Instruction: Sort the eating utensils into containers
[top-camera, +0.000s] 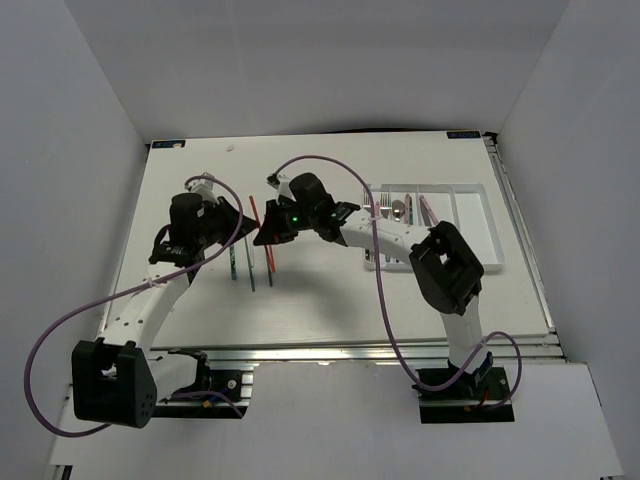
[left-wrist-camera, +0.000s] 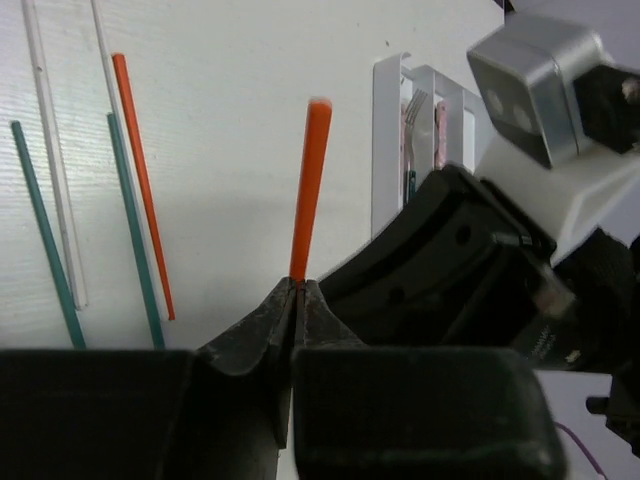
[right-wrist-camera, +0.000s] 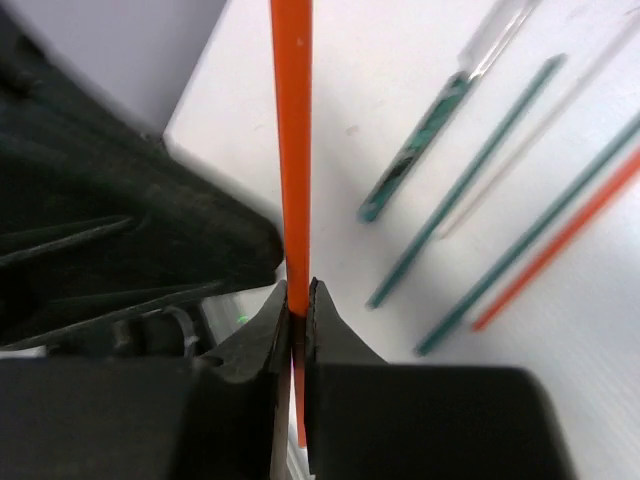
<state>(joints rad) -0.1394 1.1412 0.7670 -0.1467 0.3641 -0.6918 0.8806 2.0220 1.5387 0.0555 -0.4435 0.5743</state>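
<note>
Left hand (left-wrist-camera: 297, 292): closed tight, pinched a red chopstick (left-wrist-camera: 306, 200) near its middle; stick pointed straight ahead from the fingertips, far tip free above the table (left-wrist-camera: 250, 80).
Right hand (right-wrist-camera: 297, 300): closed narrow as well, clamped an orange-red stick (right-wrist-camera: 291, 130) that ran ahead past the fingertips and out of view.
One stick or two: one, held by both hands.
Loose sticks: lay flat on the table, ahead and to the left of the left hand; green chopsticks (left-wrist-camera: 135, 230), a loose red chopstick (left-wrist-camera: 145, 190), clear rods (left-wrist-camera: 55, 170).
White tray (left-wrist-camera: 385, 130): stood ahead and to the right of the left hand; held a fork (left-wrist-camera: 415, 108) and a pink handle (left-wrist-camera: 440, 135).
</note>
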